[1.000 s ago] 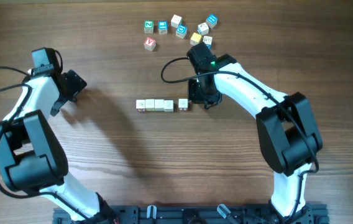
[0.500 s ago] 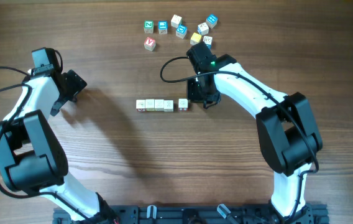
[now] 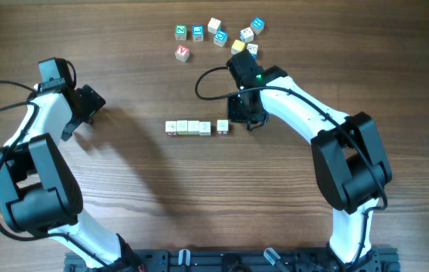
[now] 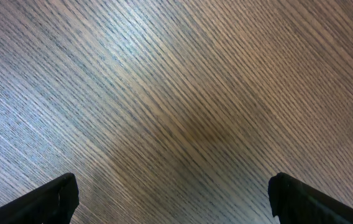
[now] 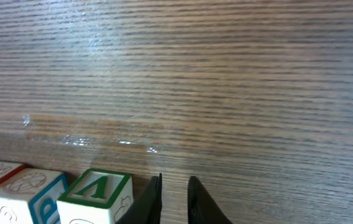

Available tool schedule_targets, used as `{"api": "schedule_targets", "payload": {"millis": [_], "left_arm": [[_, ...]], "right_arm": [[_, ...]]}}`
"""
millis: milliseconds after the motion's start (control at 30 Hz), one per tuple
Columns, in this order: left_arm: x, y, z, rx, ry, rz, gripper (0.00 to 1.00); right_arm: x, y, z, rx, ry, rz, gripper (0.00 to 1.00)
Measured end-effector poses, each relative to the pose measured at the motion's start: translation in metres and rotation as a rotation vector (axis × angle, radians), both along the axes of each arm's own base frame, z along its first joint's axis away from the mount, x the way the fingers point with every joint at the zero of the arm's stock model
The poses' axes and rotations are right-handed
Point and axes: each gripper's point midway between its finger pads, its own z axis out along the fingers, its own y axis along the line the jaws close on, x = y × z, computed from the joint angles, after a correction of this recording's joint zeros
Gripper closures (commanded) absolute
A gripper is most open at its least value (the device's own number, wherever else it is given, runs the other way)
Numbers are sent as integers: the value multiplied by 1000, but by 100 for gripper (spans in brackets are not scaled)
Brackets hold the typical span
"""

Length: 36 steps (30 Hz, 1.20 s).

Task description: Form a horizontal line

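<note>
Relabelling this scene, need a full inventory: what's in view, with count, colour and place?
row of letter cubes: four, cream-white tops, edge to edge, table centre
separate cube: one, cream-white top, right of the row across a small gap
loose cubes: about nine, with blue, green, red, yellow and cream faces, clustered at the far edge
table: one, brown wood grain
left gripper: one, black, open, empty, over bare table at the left
right gripper: one, black, nearly closed, empty, just right of the separate cube
</note>
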Motion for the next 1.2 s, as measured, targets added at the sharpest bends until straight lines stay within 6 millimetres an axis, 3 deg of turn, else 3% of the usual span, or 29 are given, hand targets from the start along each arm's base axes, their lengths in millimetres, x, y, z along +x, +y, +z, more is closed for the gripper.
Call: {"api": "schedule_targets", "payload": {"millis": [700, 1200], "left_arm": [[0, 0, 0, 0, 0, 0, 0], [0, 0, 0, 0, 0, 0, 0]], "right_arm": [[5, 0, 1, -3, -23, -3, 90], [-10, 14, 2, 82, 55, 19, 92]]}}
